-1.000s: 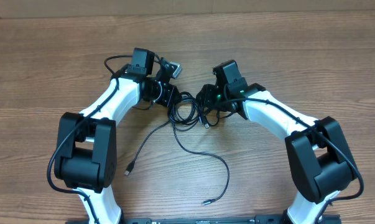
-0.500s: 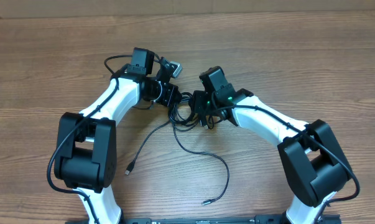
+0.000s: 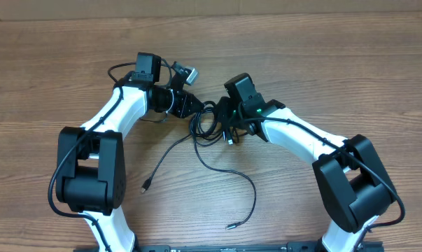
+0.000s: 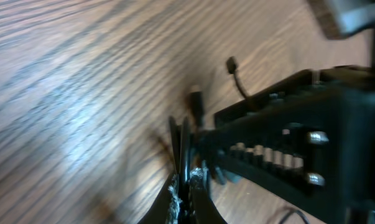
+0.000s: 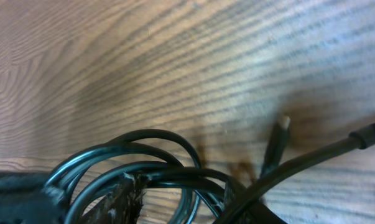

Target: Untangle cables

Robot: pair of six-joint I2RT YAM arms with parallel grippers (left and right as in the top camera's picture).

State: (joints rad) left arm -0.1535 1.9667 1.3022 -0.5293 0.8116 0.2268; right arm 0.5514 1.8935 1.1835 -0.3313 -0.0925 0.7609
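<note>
Overhead view of a wooden worktop [image 3: 336,63]. A white-and-black left arm [image 3: 120,119] and right arm [image 3: 301,136] reach in from the near edge.

The cables [image 3: 209,126] are thin black cords bunched in small overlapping loops at the middle of the worktop, between the two arms' tips. Two loose tails trail toward the near side. One ends in a small plug [image 3: 146,187] at the near left. The other curves round to a second plug [image 3: 231,227], nearer again and closer to the middle.

The left jaws are closed tight at the left edge of the bunch and seem to pinch a thin strand, though the wrist view is blurred. The right jaws stand part open with loops lying between them; whether they press the cords cannot be told.

The cords look light, limp and smooth, likely to slip and to drag neighbouring loops along. A single strand at the rim of the bunch, or a tail just behind its plug, looks like the best hold.
</note>
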